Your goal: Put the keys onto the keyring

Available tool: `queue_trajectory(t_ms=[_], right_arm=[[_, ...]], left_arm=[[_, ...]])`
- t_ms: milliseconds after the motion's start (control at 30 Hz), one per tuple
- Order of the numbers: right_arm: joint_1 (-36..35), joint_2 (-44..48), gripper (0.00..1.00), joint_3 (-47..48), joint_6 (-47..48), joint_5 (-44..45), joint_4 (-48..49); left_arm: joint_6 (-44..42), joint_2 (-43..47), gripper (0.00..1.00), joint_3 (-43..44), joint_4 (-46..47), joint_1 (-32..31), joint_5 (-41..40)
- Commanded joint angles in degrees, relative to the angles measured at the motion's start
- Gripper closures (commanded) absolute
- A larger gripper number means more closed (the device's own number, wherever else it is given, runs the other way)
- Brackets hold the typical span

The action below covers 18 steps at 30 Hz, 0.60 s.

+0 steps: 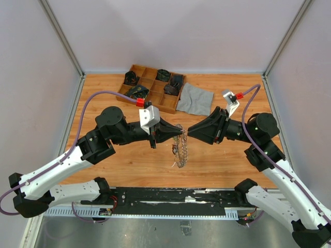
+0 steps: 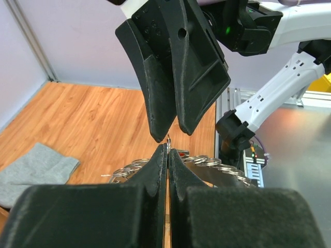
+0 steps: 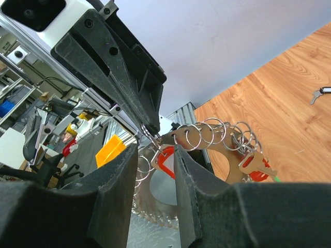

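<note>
Left gripper (image 1: 177, 134): fingers pressed flat together, nipping a thin wire loop at the very tips; the keyring (image 1: 180, 151) dangles from that loop over the middle of the table (image 1: 227, 160), nearer its front edge than its back. Whether the bundle's low end rests on the wood, cannot tell from above. Right gripper (image 3: 155, 155): nose to nose with the left one, jaws part way apart. A red tag (image 3: 166, 161) and one small ring sit in the gap (the right wrist view shows them best). Whether the pads actually press on them, cannot tell. Past the gap a row of split rings fans out along a metal strip, with a key (image 3: 256, 165) hanging off its far end; a toothed silver edge below is cut off by the right gripper's own fingers. One loose key (image 3: 316, 95) lies on the wood, half out of frame at the right; too small to find from above. Wooden tray (image 1: 166, 109) near the back edge, dark items in its compartments, too murky to name. Grey cloth (image 1: 195, 99) just beside the tray's right side.
</note>
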<state>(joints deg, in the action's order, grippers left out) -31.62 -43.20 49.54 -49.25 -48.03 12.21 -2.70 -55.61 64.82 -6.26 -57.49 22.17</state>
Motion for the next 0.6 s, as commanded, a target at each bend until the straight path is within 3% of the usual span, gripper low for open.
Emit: queue_trajectory(t_ms=[0, 567], right_arm=[[0.3, 0.3, 0.66, -0.3, 1.6, -1.5, 2.8], [-1.9, -1.0, 0.83, 0.0, 2.0, -2.7, 5.5]], left_arm=[[0.4, 0.8, 0.99, 1.9, 4.3, -0.1, 1.2], [0.1, 0.3, 0.99, 2.4, 3.8, -0.1, 0.9]])
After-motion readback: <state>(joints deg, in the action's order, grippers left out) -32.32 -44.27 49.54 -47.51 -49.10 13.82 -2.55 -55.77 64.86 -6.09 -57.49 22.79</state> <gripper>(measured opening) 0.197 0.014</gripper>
